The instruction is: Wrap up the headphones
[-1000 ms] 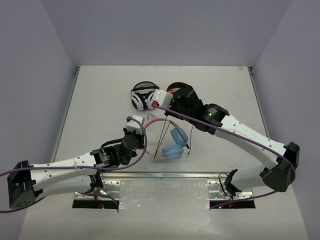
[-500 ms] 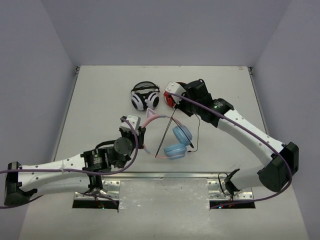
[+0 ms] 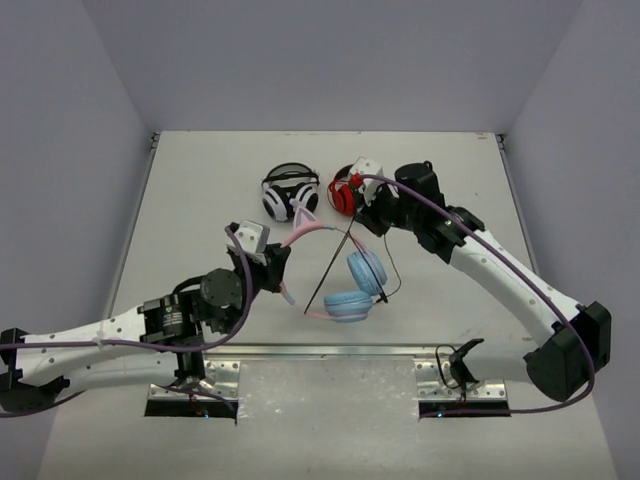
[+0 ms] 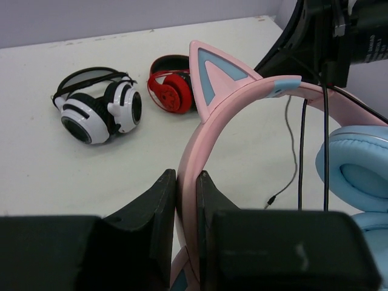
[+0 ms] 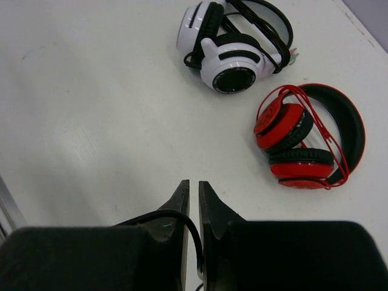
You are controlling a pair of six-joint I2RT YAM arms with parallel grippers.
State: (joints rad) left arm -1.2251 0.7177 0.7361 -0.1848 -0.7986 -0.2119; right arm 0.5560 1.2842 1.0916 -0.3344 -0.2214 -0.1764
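Observation:
The headphones have a pink headband [image 3: 308, 235] with cat ears [image 4: 213, 76] and light blue earcups [image 3: 366, 270]. They sit at mid-table, held up off the surface. My left gripper [image 3: 274, 262] is shut on the headband [image 4: 193, 182] near its left end. My right gripper [image 3: 362, 222] is shut on the thin black cable [image 5: 195, 237], which runs taut down to the headphones [image 3: 330, 268] and hangs in a loop [image 3: 392, 262]. The cable's plug [image 4: 270, 198] dangles above the table in the left wrist view.
White-and-black headphones [image 3: 288, 194] and red-and-black headphones [image 3: 344, 192] lie at the back of the table, just behind my right gripper. They also show in the right wrist view [image 5: 233, 45] [image 5: 303, 136]. Grey walls enclose the table.
My right gripper has turned almost in place with the cable. My left arm has risen and tilted the headband up. The earcups shifted slightly right.

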